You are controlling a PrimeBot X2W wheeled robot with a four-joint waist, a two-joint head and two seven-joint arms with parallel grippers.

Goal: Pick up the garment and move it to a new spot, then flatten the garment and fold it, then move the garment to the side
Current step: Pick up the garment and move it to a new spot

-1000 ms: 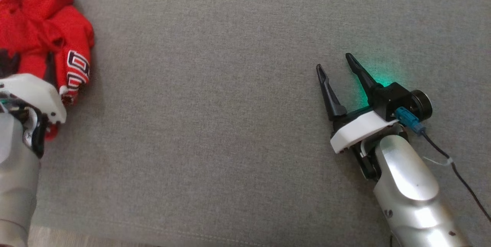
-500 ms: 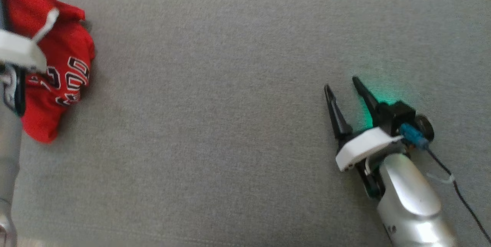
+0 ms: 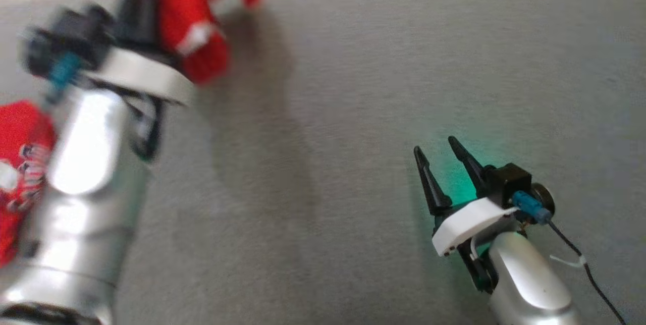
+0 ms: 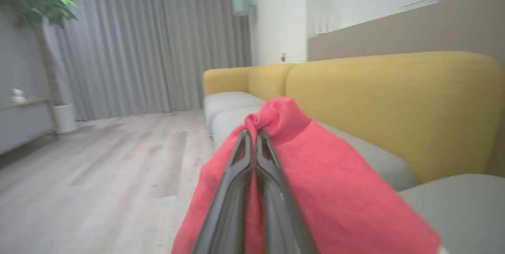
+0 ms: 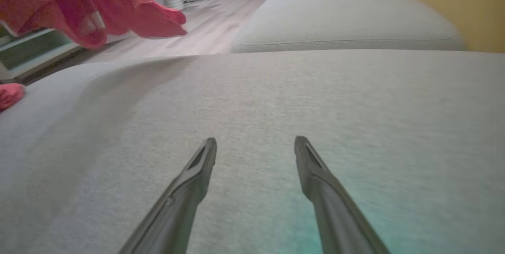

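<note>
The red garment (image 3: 194,22) with white trim hangs in the air at the upper left of the head view, blurred by motion. My left gripper (image 4: 253,135) is shut on a bunched fold of it, and the cloth (image 4: 323,183) drapes down around the fingers. The same garment (image 5: 83,5) shows lifted above the grey cushion at the top left of the right wrist view. Another red garment lies at the left edge beside my left forearm. My right gripper (image 3: 434,146) stands open just over the cushion at the lower right, holding nothing.
The grey sofa cushion (image 3: 353,88) spreads across the middle. A second grey cushion (image 5: 343,21) lies beyond a seam, with the yellow backrest (image 4: 394,104) behind. Wooden floor (image 4: 98,167), curtains and a potted plant lie past the cushion's edge.
My left gripper has shut on the garment and lifted it off the cushion, swinging up and to the right. The head camera has shifted. The right gripper stays open.
</note>
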